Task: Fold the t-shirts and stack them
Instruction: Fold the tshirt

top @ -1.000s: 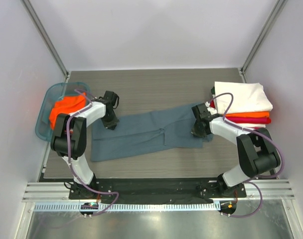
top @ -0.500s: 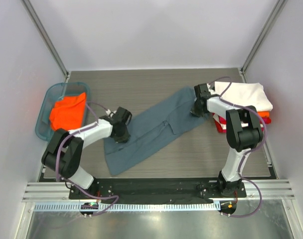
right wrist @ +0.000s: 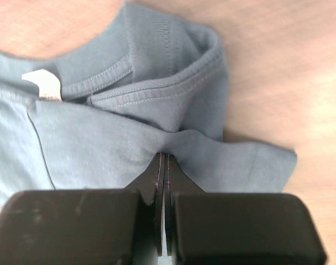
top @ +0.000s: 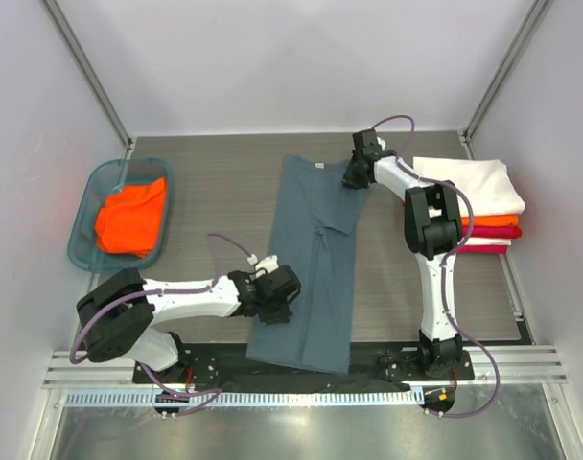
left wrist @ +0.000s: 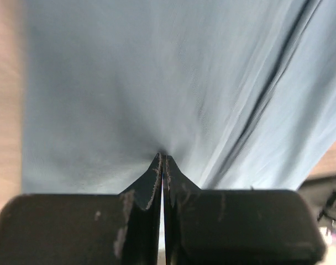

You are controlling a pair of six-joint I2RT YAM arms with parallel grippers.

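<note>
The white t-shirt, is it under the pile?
No, the white cotton t-shirt lies on top, above the folded orange t-shirt and red t-shirt.

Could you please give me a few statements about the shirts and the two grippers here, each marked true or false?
1. The blue-grey t-shirt lies lengthwise, from the far side of the table towards its near edge. True.
2. The right gripper hovers open above it. False: its fingers are shut on the shirt's far end.
3. The left gripper is shut on the same shirt. True.
4. The teal basket holds a white shirt. False: an orange t-shirt lies in it.
5. The white t-shirt lies under the red t-shirt. False: it tops the pile, with the red one lowest.
</note>
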